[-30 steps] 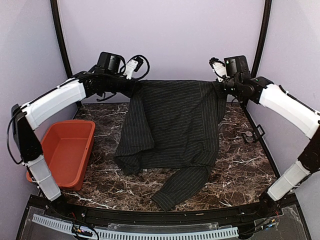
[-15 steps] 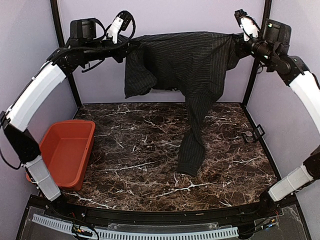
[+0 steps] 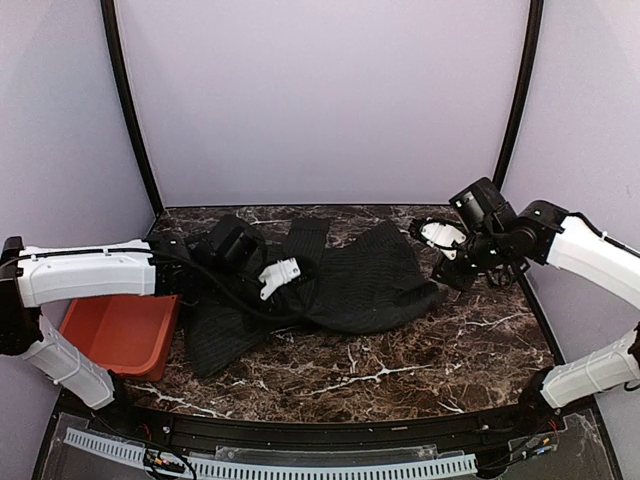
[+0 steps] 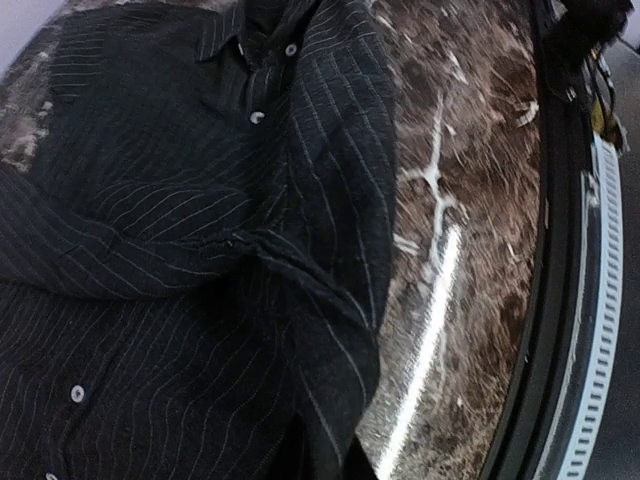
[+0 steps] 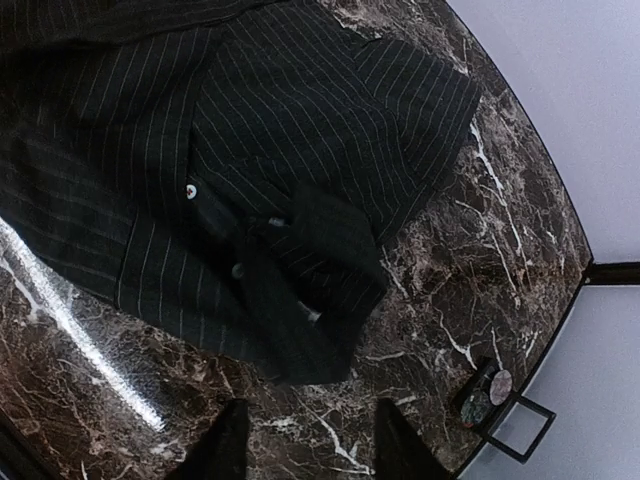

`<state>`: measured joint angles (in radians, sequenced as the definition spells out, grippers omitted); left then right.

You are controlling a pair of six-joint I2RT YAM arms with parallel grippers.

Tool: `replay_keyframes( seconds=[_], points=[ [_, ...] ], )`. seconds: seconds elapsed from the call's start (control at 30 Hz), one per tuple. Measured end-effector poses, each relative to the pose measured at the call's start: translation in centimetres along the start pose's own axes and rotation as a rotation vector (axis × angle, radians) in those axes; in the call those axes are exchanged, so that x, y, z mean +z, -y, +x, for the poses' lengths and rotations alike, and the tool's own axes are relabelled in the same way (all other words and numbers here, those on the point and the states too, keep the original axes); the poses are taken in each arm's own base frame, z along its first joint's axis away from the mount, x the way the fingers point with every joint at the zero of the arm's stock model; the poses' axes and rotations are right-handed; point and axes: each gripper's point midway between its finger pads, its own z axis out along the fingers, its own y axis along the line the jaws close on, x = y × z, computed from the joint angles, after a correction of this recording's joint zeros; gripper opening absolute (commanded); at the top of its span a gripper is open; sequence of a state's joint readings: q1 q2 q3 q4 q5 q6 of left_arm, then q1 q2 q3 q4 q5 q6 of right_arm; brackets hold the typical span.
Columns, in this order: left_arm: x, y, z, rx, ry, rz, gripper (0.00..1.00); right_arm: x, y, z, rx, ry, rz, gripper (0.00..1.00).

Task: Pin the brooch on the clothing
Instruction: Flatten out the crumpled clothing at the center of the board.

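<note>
The clothing (image 3: pixel 360 285), a dark pinstriped shirt, lies bunched on the marble table, left of centre. My left arm (image 3: pixel 100 272) reaches low over its left part. In the left wrist view the shirt (image 4: pixel 180 250) fills the left part of the frame, white buttons up, and its folds run into my left gripper (image 4: pixel 328 462), which is shut on the fabric. My right gripper (image 3: pixel 455 272) hovers open just past the shirt's right edge (image 5: pixel 320 330), with only bare marble between its fingertips (image 5: pixel 215 450). A small round pinkish disc (image 5: pixel 500 386), likely the brooch, sits on a black stand at the table's right edge.
A red bin (image 3: pixel 120 335) stands at the left edge, partly under my left arm. A second small greenish disc (image 5: pixel 475 407) lies beside the pinkish one. The black frame rail (image 4: pixel 560 300) runs along the near edge of the table.
Both arms dropped from high at the back, where they held the shirt spread in the air. The shirt now lies on the table and the right gripper has let go.
</note>
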<state>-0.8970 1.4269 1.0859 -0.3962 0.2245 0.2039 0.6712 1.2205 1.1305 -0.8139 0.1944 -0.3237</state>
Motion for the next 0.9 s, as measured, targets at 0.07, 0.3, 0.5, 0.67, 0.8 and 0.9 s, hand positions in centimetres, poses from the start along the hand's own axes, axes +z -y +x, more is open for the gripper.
replay_keyframes(
  seconds=[0.07, 0.3, 0.5, 0.67, 0.8, 0.9],
  points=[
    [0.8, 2.3, 1.9, 0.002, -0.068, 0.051, 0.61, -0.4, -0.8, 0.6, -0.015, -0.023, -0.016, 0.69],
    [-3.6, 3.8, -1.7, 0.029, 0.098, 0.080, 0.99, -2.3, 0.3, -1.2, 0.014, 0.044, 0.018, 0.92],
    [-6.9, 1.1, -5.8, -0.010, 0.210, -0.039, 0.99, -0.2, 0.9, -4.9, 0.070, 0.072, 0.013, 0.94],
    [-6.6, -5.4, -3.8, -0.209, 0.167, -0.225, 0.99, 6.3, -0.2, -10.2, 0.207, 0.069, -0.076, 0.93],
    [-6.7, -9.0, 0.3, -0.362, 0.124, -0.340, 0.99, 11.9, -1.5, -14.2, 0.318, 0.070, -0.158, 0.90],
    [-6.8, -9.7, 2.4, -0.418, 0.103, -0.385, 0.99, 15.4, -2.3, -16.9, 0.373, 0.082, -0.212, 0.86]
  ],
)
